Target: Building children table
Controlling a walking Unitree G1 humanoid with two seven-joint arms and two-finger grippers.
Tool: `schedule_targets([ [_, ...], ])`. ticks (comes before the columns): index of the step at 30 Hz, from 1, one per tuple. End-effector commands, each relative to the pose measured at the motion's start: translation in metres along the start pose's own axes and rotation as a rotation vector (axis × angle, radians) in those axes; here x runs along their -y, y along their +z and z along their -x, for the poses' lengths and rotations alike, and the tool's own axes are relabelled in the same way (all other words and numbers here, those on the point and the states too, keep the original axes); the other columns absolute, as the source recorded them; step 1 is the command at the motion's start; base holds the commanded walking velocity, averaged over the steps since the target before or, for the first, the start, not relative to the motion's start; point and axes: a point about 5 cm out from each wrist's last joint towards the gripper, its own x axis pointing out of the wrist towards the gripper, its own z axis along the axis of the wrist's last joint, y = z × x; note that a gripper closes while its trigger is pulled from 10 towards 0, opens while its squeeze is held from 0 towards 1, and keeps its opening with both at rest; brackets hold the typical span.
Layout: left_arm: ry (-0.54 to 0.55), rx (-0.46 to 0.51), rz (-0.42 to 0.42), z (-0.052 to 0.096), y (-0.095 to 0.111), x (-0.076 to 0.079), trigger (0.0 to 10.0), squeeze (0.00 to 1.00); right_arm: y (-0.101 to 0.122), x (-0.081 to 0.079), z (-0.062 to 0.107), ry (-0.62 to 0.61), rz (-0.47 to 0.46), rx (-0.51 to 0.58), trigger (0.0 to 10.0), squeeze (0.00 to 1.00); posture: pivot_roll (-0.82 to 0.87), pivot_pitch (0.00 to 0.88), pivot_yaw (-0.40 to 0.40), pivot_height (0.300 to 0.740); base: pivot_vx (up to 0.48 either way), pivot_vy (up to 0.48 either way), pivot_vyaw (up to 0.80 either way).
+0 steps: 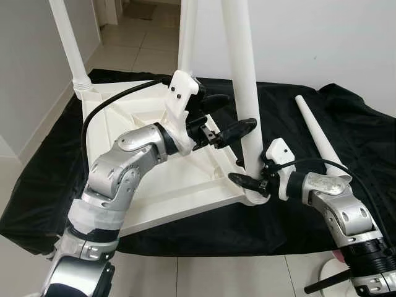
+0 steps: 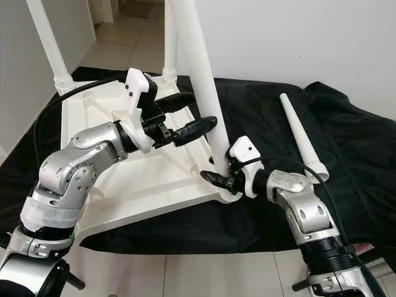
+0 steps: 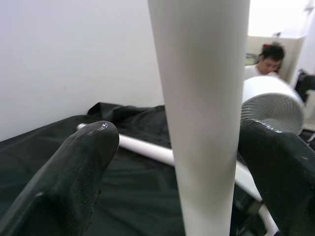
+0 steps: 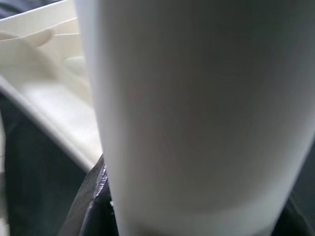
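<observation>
Since the tabletop (image 1: 154,179) lies upside down on the black cloth (image 1: 346,130), its corner sockets face up, and that, I judge, is why I have both arms working on the near-right corner leg (image 1: 244,80) that stands in its socket there. Two other legs, the far-left leg (image 1: 67,40) and the far leg (image 1: 185,34), already stand upright in their corners, while the spare leg (image 1: 318,133) lies loose on the cloth well off to the right, so I reckon three of four are placed and this one is being seated. My right gripper (image 1: 250,182) sits low at the foot of the corner leg, right at the socket; its dark finger (image 4: 93,196) lies against the white tube in the wrist view, and the fingers look pressed onto the base, pinching it to steady or turn it home. My left gripper (image 1: 226,114) is higher up the same leg, fingers spread wide to either side of the tube; in its wrist view one finger (image 3: 74,177) stands clear of the tube with a gap showing, so I take it as straddling, not clamping. Behind, a person (image 3: 263,61) sits beside a white fan (image 3: 273,103).
</observation>
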Motion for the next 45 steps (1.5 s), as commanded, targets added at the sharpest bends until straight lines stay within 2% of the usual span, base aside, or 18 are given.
schedule_targets([
  [1,-0.245,0.015,0.017,0.000,0.006,0.011,10.0,0.00,0.003,0.000,0.000,0.048,0.009,-0.008,10.0,0.00,0.01,0.000,-0.072,0.740,0.000,0.000,0.00],
  [6,-0.290,0.047,0.062,-0.001,0.014,0.012,10.0,0.00,0.005,0.001,-0.003,0.079,0.014,-0.009,10.0,0.00,0.01,0.000,-0.072,0.740,0.000,0.000,0.00],
  [7,-0.315,0.051,0.112,-0.001,0.015,0.012,10.0,0.00,0.005,0.001,-0.005,0.082,0.015,-0.009,10.0,0.00,0.01,0.000,-0.071,0.740,0.000,0.000,0.00],
  [9,-0.324,0.051,0.129,0.000,0.015,0.012,10.0,0.00,0.005,0.001,-0.005,0.084,0.015,-0.009,10.0,0.00,0.01,0.000,-0.071,0.740,0.000,0.000,0.00],
  [10,-0.331,0.069,0.168,0.000,0.017,0.011,0.0,0.00,0.006,0.001,-0.006,0.085,0.016,-0.004,10.0,0.00,0.01,0.000,-0.072,0.740,0.000,0.000,0.00],
  [12,-0.335,0.085,0.196,0.001,0.020,0.010,0.0,0.00,0.007,0.002,-0.006,0.088,0.017,0.000,10.0,0.00,0.01,0.000,-0.072,0.740,0.000,0.000,0.00],
  [17,-0.339,0.060,0.176,0.003,0.018,0.010,0.0,0.00,0.006,0.003,-0.006,0.090,0.028,-0.011,10.0,0.00,0.01,0.000,-0.074,0.740,0.000,0.000,0.00],
  [25,-0.346,0.063,0.205,0.004,0.019,0.010,0.0,0.00,0.006,0.003,-0.005,0.107,0.031,-0.014,10.0,0.00,0.01,0.000,-0.073,0.740,0.000,0.000,0.00],
  [30,-0.291,0.071,0.203,0.002,0.023,0.007,0.0,0.00,0.011,0.005,-0.006,0.082,0.026,0.022,10.0,0.00,0.01,0.000,-0.067,0.740,0.000,0.000,0.00],
  [31,-0.264,0.067,0.205,0.000,0.024,0.005,6.9,0.00,0.011,0.006,-0.006,0.077,0.023,0.032,10.0,0.00,0.01,0.000,-0.063,0.740,0.000,0.000,0.00],
  [32,-0.241,0.061,0.212,-0.002,0.024,0.004,10.0,0.00,0.012,0.006,-0.006,0.074,0.013,0.039,10.0,0.00,0.01,0.000,-0.063,0.740,0.000,0.000,0.00],
  [33,-0.241,0.061,0.212,-0.002,0.024,0.004,10.0,0.00,0.012,0.006,-0.006,0.074,0.013,0.039,10.0,0.00,0.01,0.000,-0.063,0.740,0.000,0.000,0.00],
  [34,-0.179,0.050,0.220,-0.007,0.026,-0.001,10.0,0.00,0.013,0.005,-0.006,0.073,-0.009,0.058,10.0,1.00,0.01,0.000,-0.063,0.740,0.000,0.000,0.00],
  [40,-0.101,0.038,0.240,-0.013,0.030,-0.007,10.0,0.00,0.014,0.005,-0.006,0.059,-0.014,0.073,10.0,1.00,0.00,0.000,-0.059,0.740,0.000,0.000,0.00],
  [41,-0.091,0.007,0.268,-0.015,0.029,-0.010,10.0,0.00,0.015,0.005,-0.006,0.052,-0.026,0.083,10.0,1.00,0.00,0.000,-0.058,0.740,0.000,0.000,0.00],
  [42,-0.084,-0.010,0.274,-0.018,0.030,-0.012,10.0,0.00,0.018,0.004,-0.007,0.049,-0.025,0.099,10.0,0.00,0.00,0.000,-0.057,0.740,0.000,0.000,0.00],
  [45,-0.091,-0.019,0.291,-0.020,0.032,-0.013,10.0,0.00,0.021,0.003,-0.007,0.043,-0.022,0.122,10.0,0.00,0.00,0.000,-0.057,0.740,0.000,0.000,0.00],
])
